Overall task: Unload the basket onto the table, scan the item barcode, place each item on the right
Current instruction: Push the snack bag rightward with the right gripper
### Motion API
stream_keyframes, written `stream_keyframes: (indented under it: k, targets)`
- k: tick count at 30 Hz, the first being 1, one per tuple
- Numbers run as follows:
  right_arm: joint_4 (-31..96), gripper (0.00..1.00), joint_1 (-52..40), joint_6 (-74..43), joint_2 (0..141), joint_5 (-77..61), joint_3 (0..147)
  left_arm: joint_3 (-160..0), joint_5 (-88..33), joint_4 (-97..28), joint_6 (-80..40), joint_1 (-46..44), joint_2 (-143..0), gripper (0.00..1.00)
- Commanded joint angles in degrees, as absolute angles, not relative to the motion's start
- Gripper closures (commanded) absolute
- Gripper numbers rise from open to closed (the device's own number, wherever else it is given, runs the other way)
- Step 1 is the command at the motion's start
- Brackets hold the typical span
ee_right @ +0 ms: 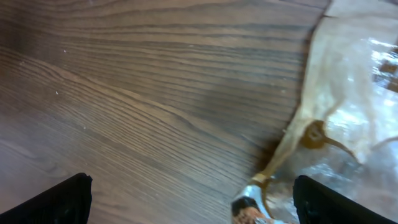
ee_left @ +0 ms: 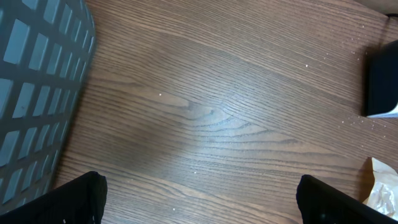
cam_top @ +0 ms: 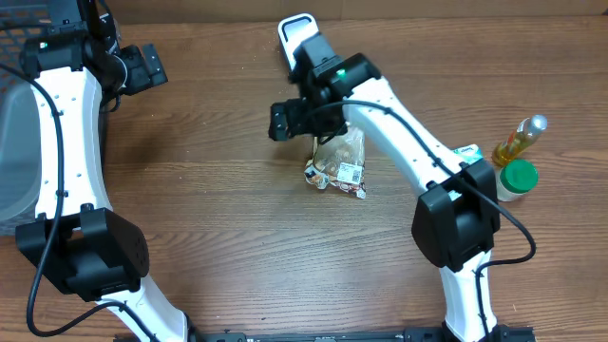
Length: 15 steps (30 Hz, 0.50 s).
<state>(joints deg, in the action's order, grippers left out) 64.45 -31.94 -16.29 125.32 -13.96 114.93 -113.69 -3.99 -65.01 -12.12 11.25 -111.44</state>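
Observation:
The item is a clear plastic bag of wrapped sweets [cam_top: 339, 161] lying mid-table, with a white barcode label [cam_top: 351, 174] on its near side. My right gripper [cam_top: 283, 119] hovers just left of the bag's top and is open. In the right wrist view the bag [ee_right: 354, 106] fills the right side, and its lower corner reaches in between the open fingers of the right gripper [ee_right: 199, 208]. A white and black scanner [cam_top: 296, 33] stands at the back, partly behind the right arm. My left gripper [cam_top: 147, 66] is open at the far left over bare wood, with nothing between the left gripper's fingers [ee_left: 205, 205].
A grey basket [cam_top: 19, 142] stands at the left edge, also seen as mesh basket wall [ee_left: 31, 93]. At the right stand an oil bottle [cam_top: 521, 141] and a green-lidded jar [cam_top: 518, 179]. The scanner's dark body [ee_left: 382, 81] shows at the right edge of the left wrist view.

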Motion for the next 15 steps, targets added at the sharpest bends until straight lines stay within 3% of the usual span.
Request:
stream_keyframes:
  k: [1, 15]
  targets:
    - [63.02, 0.0, -33.76, -16.6, 125.78, -10.09, 114.69, -114.56, -3.62, -64.88, -12.69, 10.85, -111.26, 0.0]
    - [63.35, 0.0, -35.35, -18.28, 132.2, -2.11, 114.69, -114.56, -3.6, -64.9, -12.69, 10.85, -111.26, 0.01]
